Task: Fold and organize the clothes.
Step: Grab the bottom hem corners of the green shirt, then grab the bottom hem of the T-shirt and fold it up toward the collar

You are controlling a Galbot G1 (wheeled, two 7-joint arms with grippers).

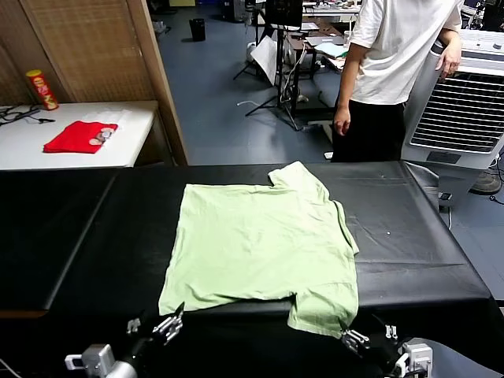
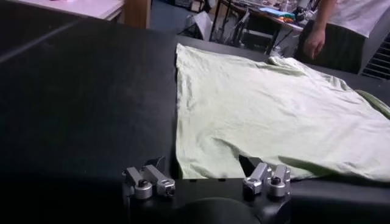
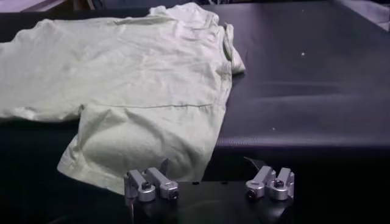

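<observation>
The clothes are one pale green T-shirt [image 1: 260, 244], spread flat on the black table [image 1: 409, 236]. One sleeve [image 1: 323, 311] droops over the table's front edge. My left gripper [image 1: 153, 324] sits low at the front edge, just before the shirt's near left corner [image 2: 201, 152], and is open with nothing between its fingers. My right gripper [image 1: 370, 337] is also open and empty. It is at the front edge, just right of the hanging sleeve [image 3: 140, 140]. In the left wrist view the left gripper [image 2: 204, 167] spans the hem; in the right wrist view the right gripper [image 3: 208, 164] faces the sleeve's edge.
A person in a white T-shirt [image 1: 394, 55] stands behind the table's far right. Beside them is a white air cooler [image 1: 465, 102]. A white side table [image 1: 134, 134] at back left holds a red cloth [image 1: 79, 135] and a snack can [image 1: 41, 88].
</observation>
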